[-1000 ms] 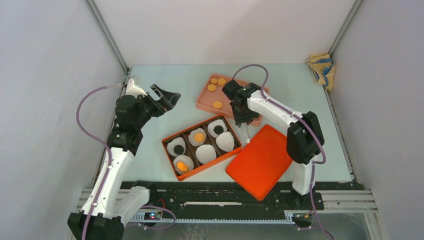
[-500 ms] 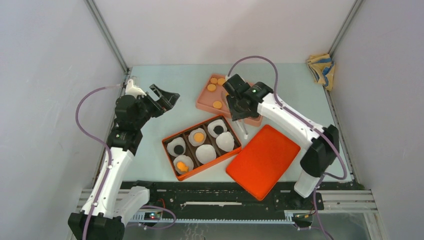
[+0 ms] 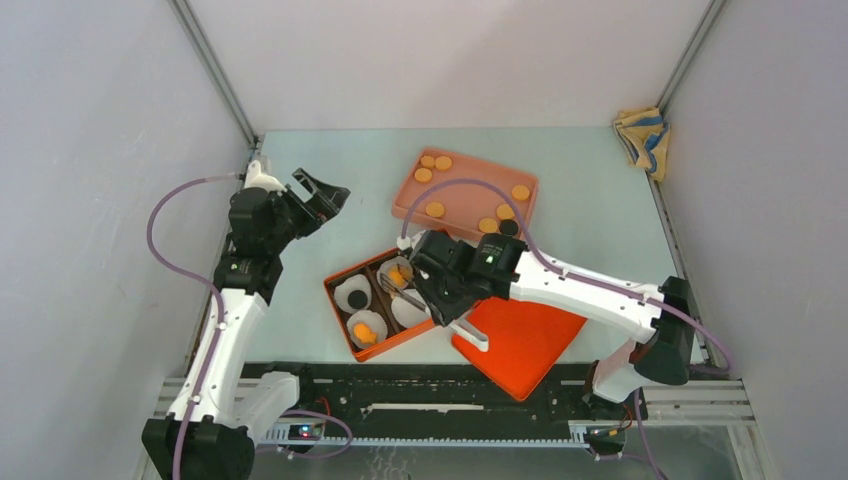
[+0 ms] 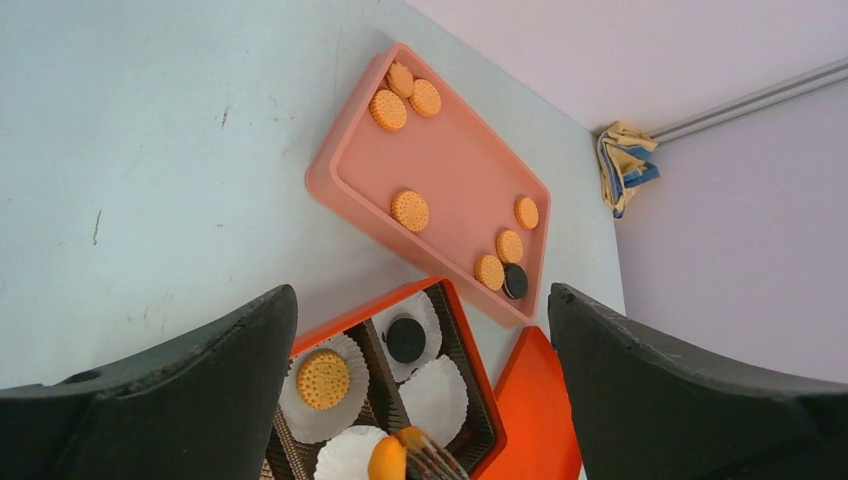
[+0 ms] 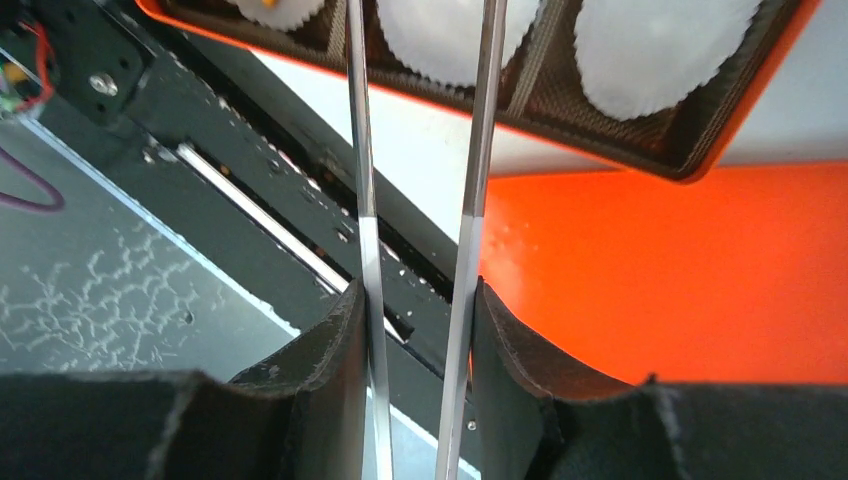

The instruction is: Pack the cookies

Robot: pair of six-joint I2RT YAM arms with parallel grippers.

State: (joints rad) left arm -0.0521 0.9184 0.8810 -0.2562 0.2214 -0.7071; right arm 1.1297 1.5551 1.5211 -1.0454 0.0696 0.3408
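One orange fish-shaped cookie point(image 4: 385, 458) hangs in the thin metal tongs point(image 5: 365, 200) over an unfilled white paper cup point(image 4: 340, 455) in the orange compartment box point(image 5: 760, 90); eight more wait on the pink tray point(image 4: 450, 170). Right gripper point(image 5: 413, 300), clenched on the tongs, just swung over from that tray, so release comes next, I judge. Left gripper point(image 3: 322, 192) gapes, idle.

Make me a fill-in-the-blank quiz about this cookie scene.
Only one cookie on the pink tray is ___.
The left pincer stands wide ___.
The right pincer grips tongs holding an ___ cookie.
The cloth lies in the far ___ corner.
Missing words: black, open, orange, right.
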